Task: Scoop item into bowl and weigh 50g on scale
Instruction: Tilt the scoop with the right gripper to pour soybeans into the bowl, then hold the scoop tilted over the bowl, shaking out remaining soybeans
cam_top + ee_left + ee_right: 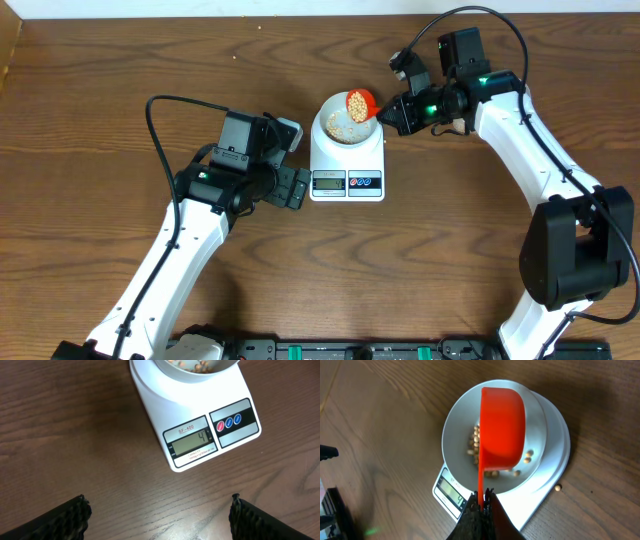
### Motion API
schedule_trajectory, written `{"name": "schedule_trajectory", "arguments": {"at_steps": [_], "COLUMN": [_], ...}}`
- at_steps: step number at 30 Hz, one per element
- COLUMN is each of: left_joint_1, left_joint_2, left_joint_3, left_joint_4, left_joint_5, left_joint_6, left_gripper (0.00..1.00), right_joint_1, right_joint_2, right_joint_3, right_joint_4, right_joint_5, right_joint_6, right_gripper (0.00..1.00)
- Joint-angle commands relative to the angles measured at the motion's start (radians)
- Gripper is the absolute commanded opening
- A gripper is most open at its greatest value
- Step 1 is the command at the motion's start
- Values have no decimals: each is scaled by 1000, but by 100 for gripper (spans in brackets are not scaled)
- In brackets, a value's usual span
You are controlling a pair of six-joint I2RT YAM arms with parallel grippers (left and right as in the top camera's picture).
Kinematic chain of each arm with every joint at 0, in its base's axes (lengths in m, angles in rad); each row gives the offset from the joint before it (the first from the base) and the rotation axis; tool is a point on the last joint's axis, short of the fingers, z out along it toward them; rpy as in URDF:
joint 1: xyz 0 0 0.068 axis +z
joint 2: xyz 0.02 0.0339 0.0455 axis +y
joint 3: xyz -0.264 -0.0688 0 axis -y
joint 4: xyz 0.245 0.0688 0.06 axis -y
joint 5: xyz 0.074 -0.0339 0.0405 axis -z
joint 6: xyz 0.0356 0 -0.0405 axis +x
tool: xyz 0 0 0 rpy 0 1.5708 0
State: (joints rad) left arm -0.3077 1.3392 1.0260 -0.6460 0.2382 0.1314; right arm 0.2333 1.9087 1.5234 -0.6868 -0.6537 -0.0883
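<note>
Gripping the thin handle of a red scoop point(502, 425) with the right end effector point(480, 507), jaws pinched tight on it, no gap to be seen between them. Holding that scoop above the bowl point(332, 108), over the rim on the side nearest the right arm, tilted, with its open mouth facing the overhead camera and its smooth outer wall facing the right wrist camera. Carrying a load of tan beans point(476, 442) inside the scoop, as seen from overhead; more of them scattered thinly over the bottom of the bowl, well short of covering it.

Resting squarely on the round platform of the white scale point(347, 165), the bowl nearly as wide as the platform itself. Showing a lone 4 on the grey display point(192, 442), beside a row of small round buttons point(229, 422), one red and the others blue.

Lying loose on the wooden tabletop point(120, 60), just beside the edge of the scale: one stray bean point(558, 488).

Hovering well above bare wood with the left end effector point(160, 520), jaws spread wide and holding nothing, just beside the scale at its display end, with the display and the near rim of the bowl in the wrist view
</note>
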Motion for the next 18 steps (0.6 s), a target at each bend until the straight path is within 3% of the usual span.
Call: {"name": "schedule_trajectory", "arguments": {"at_steps": [1, 18], "left_joint_1": [3, 3], "left_joint_2": [2, 2], "left_joint_3": [-4, -4], "left_joint_4": [0, 0], "left_joint_5": [8, 8], "left_joint_6": [3, 3], "left_gripper": [91, 91], "right_joint_1": [0, 0], "right_joint_2": [-33, -33], "right_joint_3": [24, 26], "right_joint_4": [-4, -2], "right_joint_5": [-11, -11], "right_joint_6": [-18, -33], "right_gripper": [1, 1]}}
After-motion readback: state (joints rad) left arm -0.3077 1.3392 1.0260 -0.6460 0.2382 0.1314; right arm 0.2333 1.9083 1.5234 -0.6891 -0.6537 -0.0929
